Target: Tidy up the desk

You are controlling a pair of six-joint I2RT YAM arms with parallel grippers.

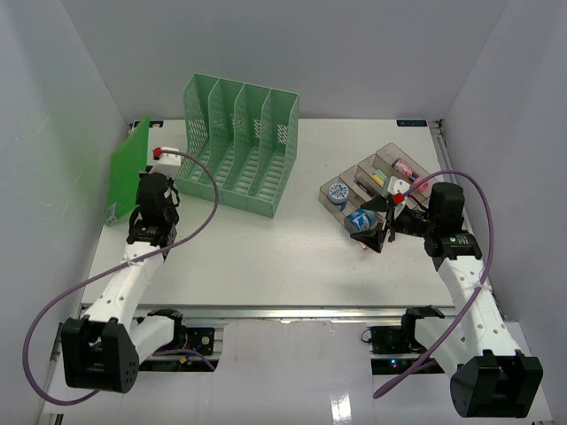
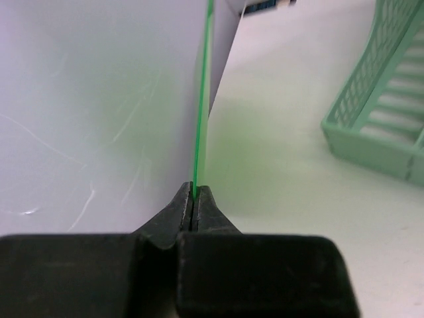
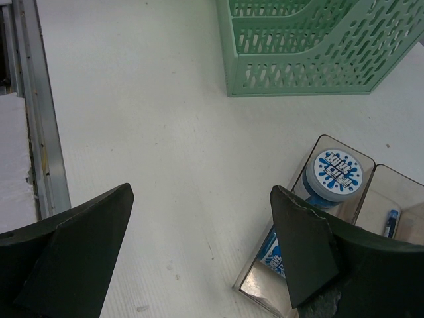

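The white desk (image 1: 292,257) fills the top view, with walls around it. My left gripper (image 1: 142,193) is shut on a flat green sheet (image 1: 129,168) and holds it upright by the left wall. In the left wrist view the closed gripper (image 2: 193,195) pinches the sheet's thin edge (image 2: 201,99). My right gripper (image 1: 381,227) is open and empty. It hangs over the near corner of the clear tiered tray (image 1: 416,173). In the right wrist view the gripper (image 3: 200,191) spans bare desk (image 3: 146,119) beside the tray (image 3: 363,193).
A green mesh file rack (image 1: 239,146) stands at the back centre, and shows in the left wrist view (image 2: 384,112) and right wrist view (image 3: 311,46). The tray holds blue-lidded jars (image 1: 338,191) (image 3: 336,173) and small items. A metal rail (image 1: 292,312) runs along the front edge.
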